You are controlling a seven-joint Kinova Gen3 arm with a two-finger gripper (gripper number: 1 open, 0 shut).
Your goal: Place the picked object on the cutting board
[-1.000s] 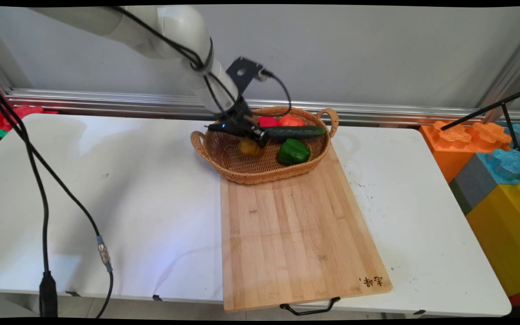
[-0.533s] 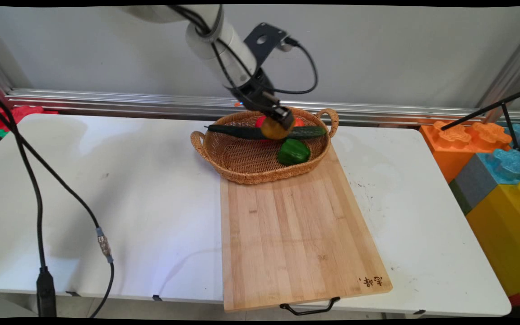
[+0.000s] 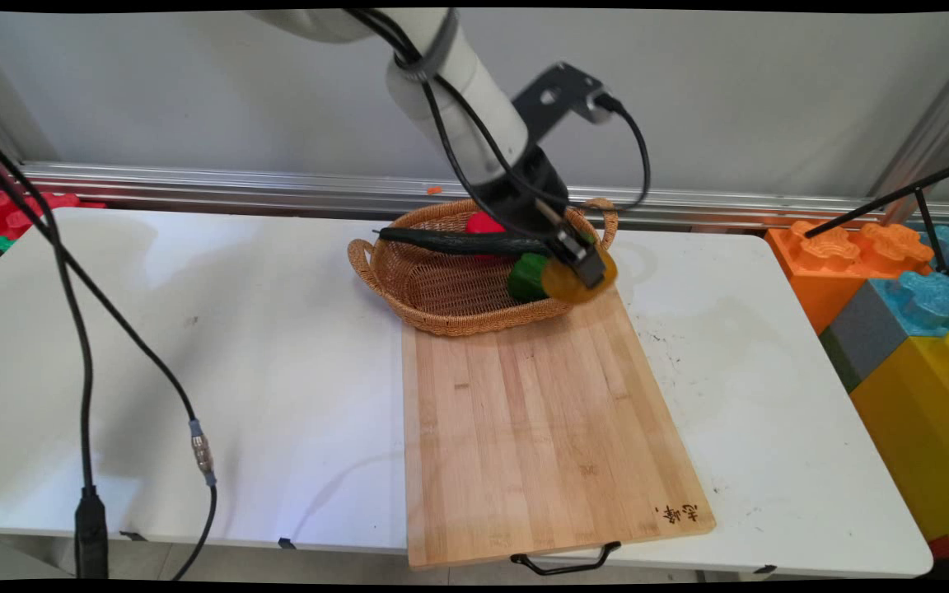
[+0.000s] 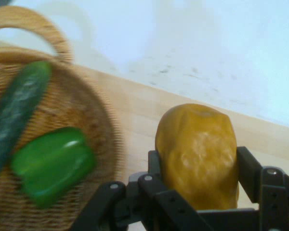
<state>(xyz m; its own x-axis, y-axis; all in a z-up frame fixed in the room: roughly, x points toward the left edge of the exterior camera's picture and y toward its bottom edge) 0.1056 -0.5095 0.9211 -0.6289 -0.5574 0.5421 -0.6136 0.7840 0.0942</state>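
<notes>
Just past basket (image 3: 441,309) rim: claw (image 3: 582,268), yellow pepper (image 4: 197,154).

A wicker basket (image 3: 441,305) rests on the far end of a wooden cutting board (image 3: 540,428) on a white table (image 3: 194,346). Inside lie a cucumber (image 3: 458,241), a green pepper (image 3: 526,278) and a red vegetable (image 3: 483,222). Coloured foam blocks (image 3: 903,313) stand at the table's right.

white table (image 3: 194,329), cutting board (image 3: 540,428), apparently flat
</notes>
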